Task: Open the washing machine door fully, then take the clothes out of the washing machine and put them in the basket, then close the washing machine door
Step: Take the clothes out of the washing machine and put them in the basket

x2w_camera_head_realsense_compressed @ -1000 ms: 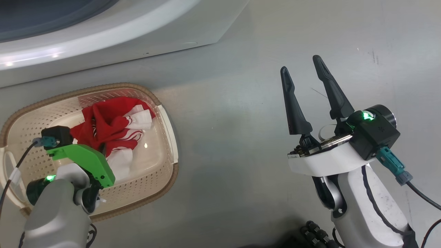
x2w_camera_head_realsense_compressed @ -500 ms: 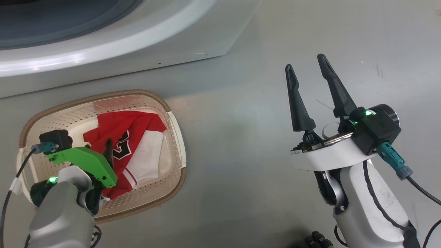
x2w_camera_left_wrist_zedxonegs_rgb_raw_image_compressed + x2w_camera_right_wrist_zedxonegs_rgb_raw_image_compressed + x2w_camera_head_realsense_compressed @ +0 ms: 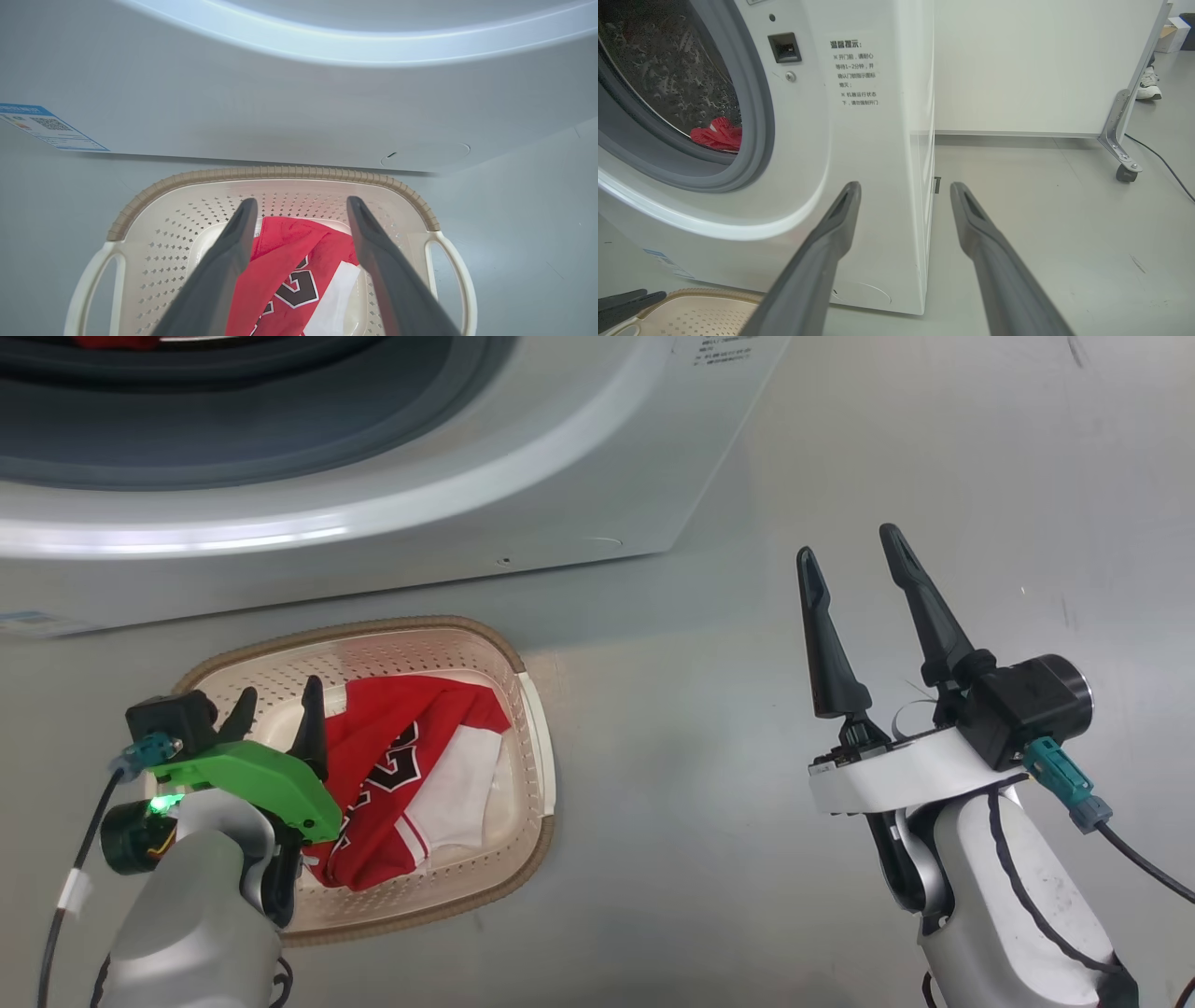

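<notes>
Snag risk: left gripper [image 3: 280,691] spread, empty, close over red garment [image 3: 411,747] in basket [image 3: 373,627]; careless lift could drag it out. Spread, empty too: right gripper [image 3: 846,543], right of basket. Overlooked easily: second garment [image 3: 717,133] inside washing machine [image 3: 560,476], behind basket.

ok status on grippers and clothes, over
Left gripper open, empty, above the basket. Right gripper open, empty, over floor. One red garment in the basket, more red fabric in the washing machine drum. Nothing seen blocking the drum mouth.
</notes>
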You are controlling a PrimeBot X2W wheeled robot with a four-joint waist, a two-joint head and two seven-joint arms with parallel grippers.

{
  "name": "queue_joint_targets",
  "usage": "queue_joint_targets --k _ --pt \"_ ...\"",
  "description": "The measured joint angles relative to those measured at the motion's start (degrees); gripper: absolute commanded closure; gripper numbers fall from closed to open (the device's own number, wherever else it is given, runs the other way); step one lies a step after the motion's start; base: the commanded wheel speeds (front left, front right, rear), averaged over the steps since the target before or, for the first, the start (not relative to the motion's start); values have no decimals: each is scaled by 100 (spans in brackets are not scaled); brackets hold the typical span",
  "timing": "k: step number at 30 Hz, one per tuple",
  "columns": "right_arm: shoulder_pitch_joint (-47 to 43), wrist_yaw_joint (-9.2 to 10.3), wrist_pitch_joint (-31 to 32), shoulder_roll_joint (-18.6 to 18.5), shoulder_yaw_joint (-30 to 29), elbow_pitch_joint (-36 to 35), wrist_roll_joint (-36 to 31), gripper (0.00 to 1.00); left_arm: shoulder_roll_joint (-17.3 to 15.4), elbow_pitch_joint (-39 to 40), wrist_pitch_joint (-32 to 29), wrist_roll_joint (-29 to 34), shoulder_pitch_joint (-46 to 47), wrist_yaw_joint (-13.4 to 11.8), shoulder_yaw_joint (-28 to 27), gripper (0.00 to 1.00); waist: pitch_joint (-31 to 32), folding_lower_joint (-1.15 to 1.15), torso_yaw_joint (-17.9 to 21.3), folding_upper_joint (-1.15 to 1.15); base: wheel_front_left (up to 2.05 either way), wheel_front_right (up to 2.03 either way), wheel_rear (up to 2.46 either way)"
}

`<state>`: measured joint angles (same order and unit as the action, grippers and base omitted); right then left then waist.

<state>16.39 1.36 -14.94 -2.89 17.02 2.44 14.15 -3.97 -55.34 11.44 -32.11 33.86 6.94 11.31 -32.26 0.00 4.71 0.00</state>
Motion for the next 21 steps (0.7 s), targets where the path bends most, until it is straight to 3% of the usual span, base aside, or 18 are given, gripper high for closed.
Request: queue_joint_targets --k 13,21 --pt "-467 -127 0 1 -212 213 -62 0 80 691 300 199 -288 1 77 0 799 0 -394 0 0 0 0" --pt "-743 -190 0 3 -261 314 -62 0 35 1796 300 487 -505 1 -52 0 1298 0 -592 0 0 0 0"
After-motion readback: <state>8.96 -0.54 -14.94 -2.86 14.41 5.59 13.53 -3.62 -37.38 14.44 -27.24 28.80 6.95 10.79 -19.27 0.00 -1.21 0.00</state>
